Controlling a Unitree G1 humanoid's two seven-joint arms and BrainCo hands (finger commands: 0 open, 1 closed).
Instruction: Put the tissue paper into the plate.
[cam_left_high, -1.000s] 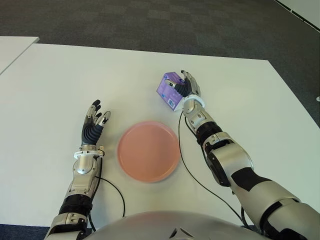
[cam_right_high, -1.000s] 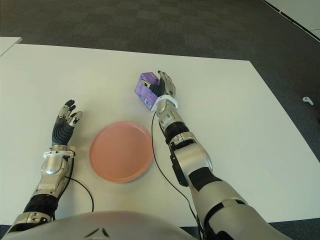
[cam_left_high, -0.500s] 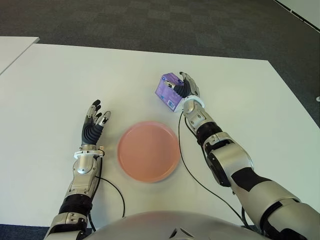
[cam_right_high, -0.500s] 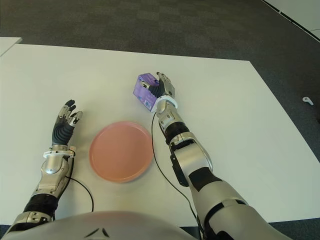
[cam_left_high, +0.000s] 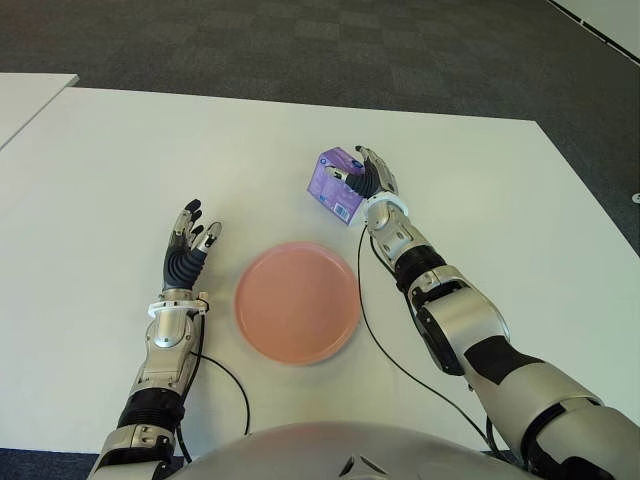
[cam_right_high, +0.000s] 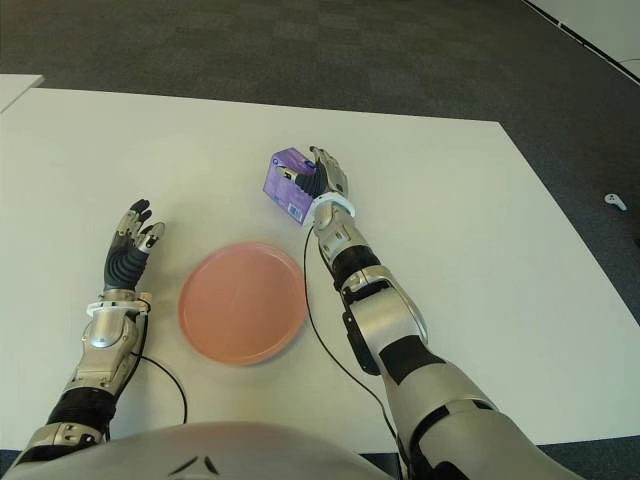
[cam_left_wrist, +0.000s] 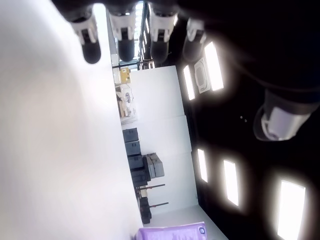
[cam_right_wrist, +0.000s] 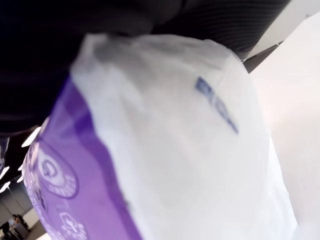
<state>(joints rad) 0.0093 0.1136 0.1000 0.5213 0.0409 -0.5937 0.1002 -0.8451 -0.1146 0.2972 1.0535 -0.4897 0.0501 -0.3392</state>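
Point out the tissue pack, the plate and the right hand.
tissue pack (cam_left_high: 333, 184), left eye view, on its purple side.
plate (cam_left_high: 297, 301), left eye view, on its bare pink middle.
right hand (cam_left_high: 374, 178), left eye view, on the back of the hand at the pack.

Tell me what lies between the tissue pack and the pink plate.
Nothing: in the left eye view only bare white table separates the tissue pack, not yet gripped by the right hand, from the plate.

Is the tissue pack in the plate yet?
Not yet. The right hand is open against the tissue pack beyond the pink plate, which is empty.
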